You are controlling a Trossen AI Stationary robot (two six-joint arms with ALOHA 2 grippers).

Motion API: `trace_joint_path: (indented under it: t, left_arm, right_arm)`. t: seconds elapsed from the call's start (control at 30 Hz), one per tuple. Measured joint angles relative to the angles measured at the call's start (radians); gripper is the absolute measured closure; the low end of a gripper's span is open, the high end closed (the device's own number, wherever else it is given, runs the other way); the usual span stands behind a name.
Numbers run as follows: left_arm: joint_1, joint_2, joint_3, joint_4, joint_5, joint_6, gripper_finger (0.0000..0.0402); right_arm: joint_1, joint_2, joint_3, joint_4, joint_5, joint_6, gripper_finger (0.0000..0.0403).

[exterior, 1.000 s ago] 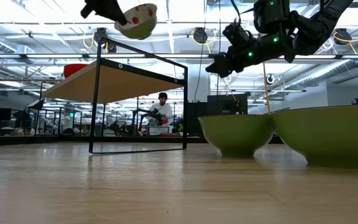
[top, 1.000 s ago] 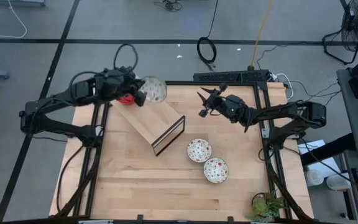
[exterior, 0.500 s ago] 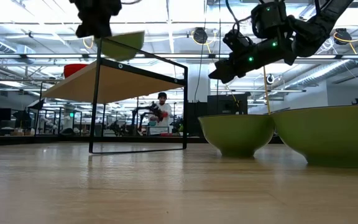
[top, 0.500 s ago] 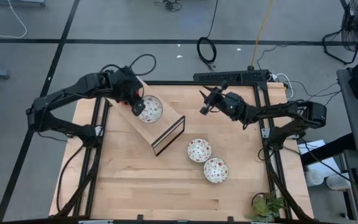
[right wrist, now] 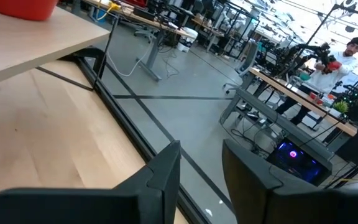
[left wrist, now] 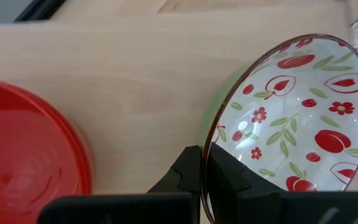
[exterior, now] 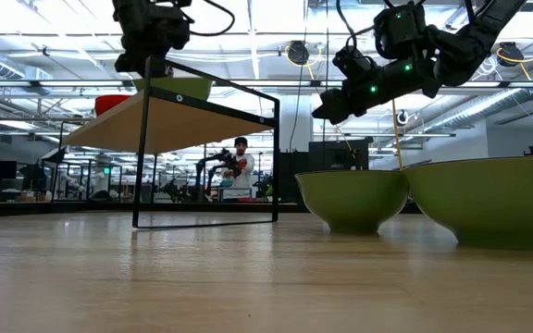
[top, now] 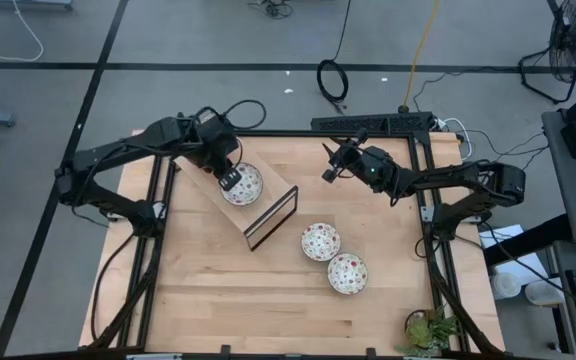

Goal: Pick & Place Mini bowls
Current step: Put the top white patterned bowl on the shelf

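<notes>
A white mini bowl with a red floral pattern [top: 245, 186] is at the top of a raised wooden shelf [top: 230, 214] with a black frame. My left gripper [top: 230, 180] is shut on its rim. In the low view the bowl's green underside [exterior: 179, 89] is down at the shelf board. A red mini bowl [left wrist: 23, 155] sits on the shelf beside it and also shows in the low view [exterior: 111, 102]. Two more patterned bowls [top: 320, 241] [top: 347, 273] rest on the table. My right gripper [top: 328, 166] is open and empty, hovering above the table's far side. My left gripper pinches the patterned bowl's rim [left wrist: 211, 148] on the side toward the red bowl, one finger inside the bowl [left wrist: 230, 177] and one outside [left wrist: 188, 174]. The fingers come from above, pointing down. The bowl is mouth up at the shelf top; I cannot tell whether it rests there.
The shelf's black frame [top: 273, 215] stands upright at its near right end. In the low view the two table bowls [exterior: 352, 199] [exterior: 489, 208] fill the right foreground. A potted plant [top: 428, 330] stands at the table's near right corner. A person shows far behind.
My left gripper has carried the patterned bowl from over the shelf's far end toward the table's near side and down onto the shelf top. The bowl has turned from tipped on its side to mouth up. The gripper has stayed shut on it.
</notes>
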Motion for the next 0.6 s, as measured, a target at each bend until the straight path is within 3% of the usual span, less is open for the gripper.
trace_joint_path:
  t: [0.43,0.6]
  left_arm:
    - [-0.001,0.020,0.002,-0.015,-0.002,-0.019,0.0393]
    - [-0.001,0.025,-0.001,-0.023,-0.007,-0.026,0.0352]
  right_arm:
    - [0.000,-0.001,0.000,-0.007,-0.001,0.003,0.0298]
    - [0.000,-0.001,0.000,-0.008,-0.001,0.003,0.0298]
